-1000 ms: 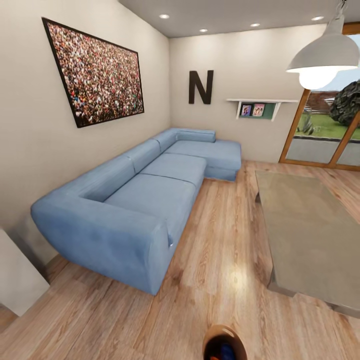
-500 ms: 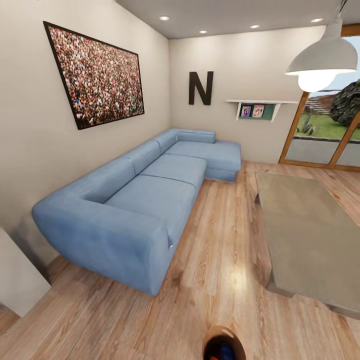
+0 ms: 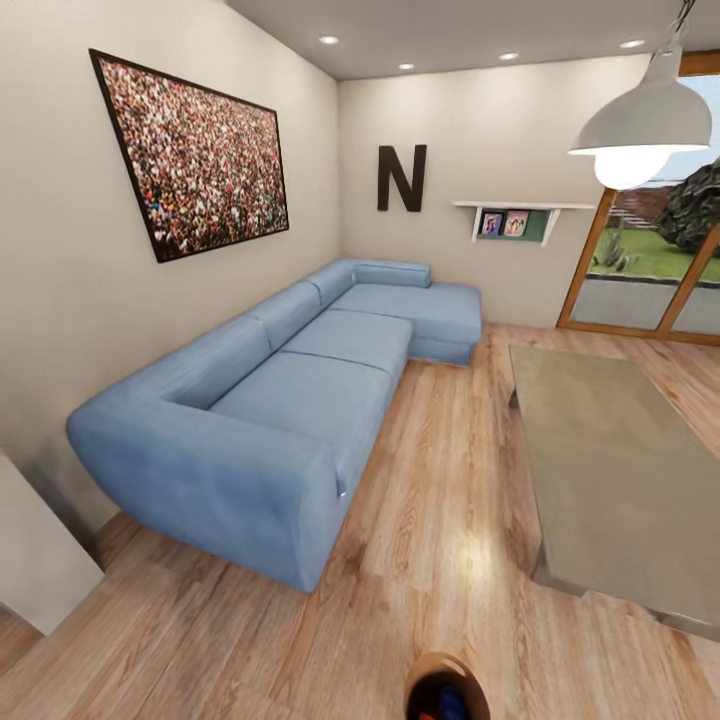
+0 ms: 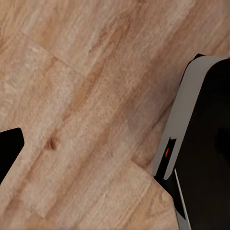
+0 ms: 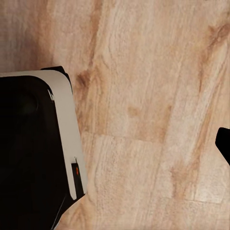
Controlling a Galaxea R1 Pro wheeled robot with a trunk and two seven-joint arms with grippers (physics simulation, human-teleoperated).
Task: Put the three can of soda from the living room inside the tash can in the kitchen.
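I am in the living room, with its light-blue corner sofa (image 3: pixel 300 390), crowd photo (image 3: pixel 195 150) and black letter N (image 3: pixel 401 176). At the bottom edge of the head view sits the round copper-brown tash can (image 3: pixel 447 688), cut off by the frame. Dark blue and orange patches show inside it, too cropped to tell as cans of soda. The kitchen is out of view. A black fingertip (image 4: pixel 9 148) of my left gripper (image 4: pixel 115 153) and a fingertip (image 5: pixel 224 143) of my right gripper (image 5: pixel 115 143) hang over bare wood floor, nothing between the fingers.
A grey-brown low table (image 3: pixel 620 470) stands at the right, with a floor lane between it and the sofa. A pendant lamp (image 3: pixel 645 125) hangs at upper right before glass doors (image 3: pixel 640 280). A white block (image 3: pixel 35 560) juts in at the left. My base (image 4: pixel 206 143) shows in both wrist views.
The whole head picture has shifted slightly down and right, so the camera has moved a little. Nothing in the room has moved.
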